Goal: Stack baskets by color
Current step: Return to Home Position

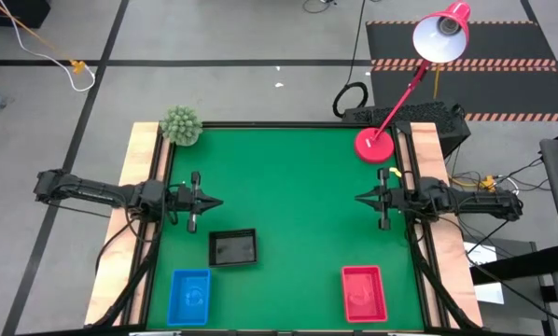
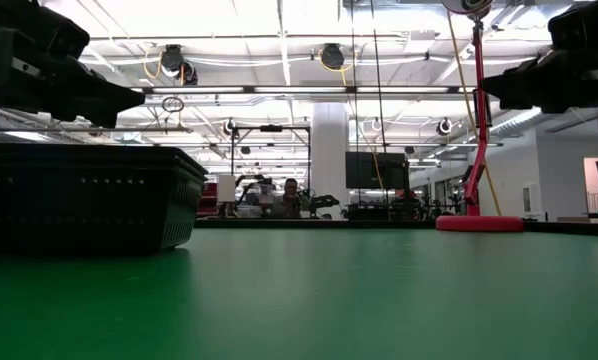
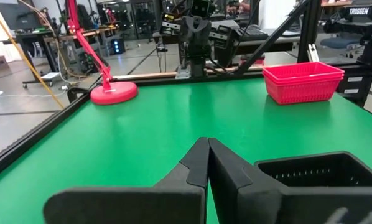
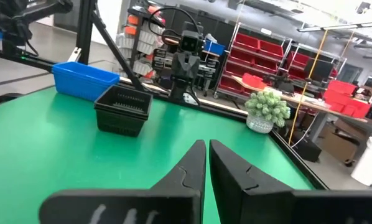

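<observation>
The left gripper (image 1: 219, 203) and right gripper (image 1: 358, 198) are made black, each with two pointed fingers (image 3: 195, 165). Black cables (image 1: 134, 257) are seen nearby.

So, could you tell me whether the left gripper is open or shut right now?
Shut. In the left wrist view the left gripper has its two dark fingers pressed together, with nothing between them.

I see the left gripper (image 1: 214, 203) and right gripper (image 1: 361, 198) facing each other mid-frame, fingers together. Low on the green surface (image 1: 298, 233): blue basket (image 1: 189, 297) left, black basket (image 1: 233, 247) up-right of it, red basket (image 1: 364, 293) right.
</observation>
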Robot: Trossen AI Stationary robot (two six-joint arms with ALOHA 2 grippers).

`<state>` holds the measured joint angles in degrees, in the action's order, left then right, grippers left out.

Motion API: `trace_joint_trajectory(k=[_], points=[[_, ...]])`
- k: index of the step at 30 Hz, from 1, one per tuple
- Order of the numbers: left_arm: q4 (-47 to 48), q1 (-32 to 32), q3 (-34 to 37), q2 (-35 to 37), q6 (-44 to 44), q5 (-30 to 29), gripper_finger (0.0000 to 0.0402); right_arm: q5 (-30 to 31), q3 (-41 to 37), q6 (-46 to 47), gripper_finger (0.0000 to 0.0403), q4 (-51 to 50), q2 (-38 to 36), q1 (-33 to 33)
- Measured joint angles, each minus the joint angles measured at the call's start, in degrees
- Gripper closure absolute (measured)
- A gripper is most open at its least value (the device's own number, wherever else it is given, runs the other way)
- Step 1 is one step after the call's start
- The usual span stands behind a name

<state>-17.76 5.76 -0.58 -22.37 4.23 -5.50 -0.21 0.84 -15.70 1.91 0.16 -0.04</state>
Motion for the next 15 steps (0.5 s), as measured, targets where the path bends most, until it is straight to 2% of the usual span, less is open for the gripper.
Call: trace_joint_trajectory(k=[15], points=[[5.61,0.0,0.0,0.59,-0.74,0.02,0.0396,1.58,0.0,0.02,0.039,0.08,0.01,0.01]])
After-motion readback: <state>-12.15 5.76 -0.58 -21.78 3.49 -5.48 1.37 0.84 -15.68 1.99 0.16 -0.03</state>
